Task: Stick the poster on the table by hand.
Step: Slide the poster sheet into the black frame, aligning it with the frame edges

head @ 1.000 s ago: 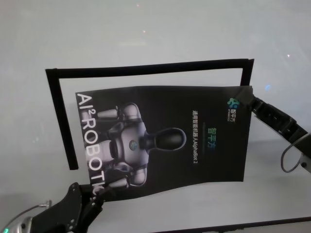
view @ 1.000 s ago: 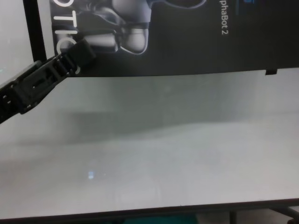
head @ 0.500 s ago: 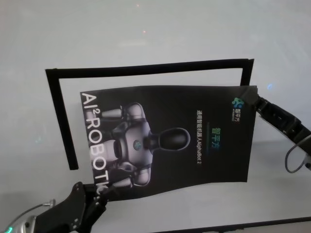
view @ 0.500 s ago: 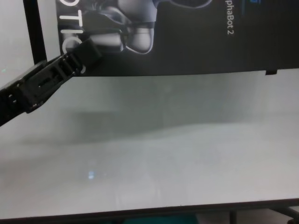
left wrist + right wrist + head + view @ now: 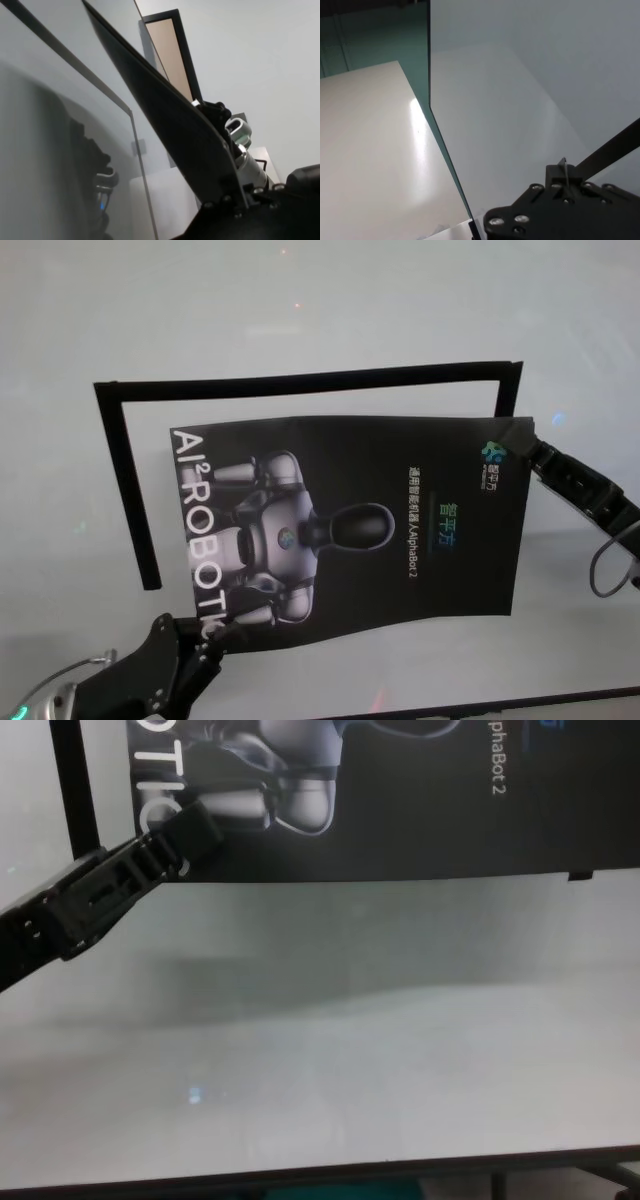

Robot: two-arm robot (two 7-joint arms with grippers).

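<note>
1. Two grippers hold the poster (image 5: 350, 520) over the table (image 5: 300, 310): left gripper (image 5: 205, 640) jaws clenched on its near-left corner.
2. Right gripper (image 5: 530, 448) jaws clenched on the far-right corner.
3. Black tape frame (image 5: 120, 480) lies behind.

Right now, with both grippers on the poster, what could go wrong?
1. The poster is held only at two opposite corners, by the left gripper and the right gripper. Its near edge already bows, so it may be pressed down wrinkled.
2. It sits skewed against the black tape outline on the table, so it may stick crooked.
3. Either corner grip looks shallow and could slip.
</note>
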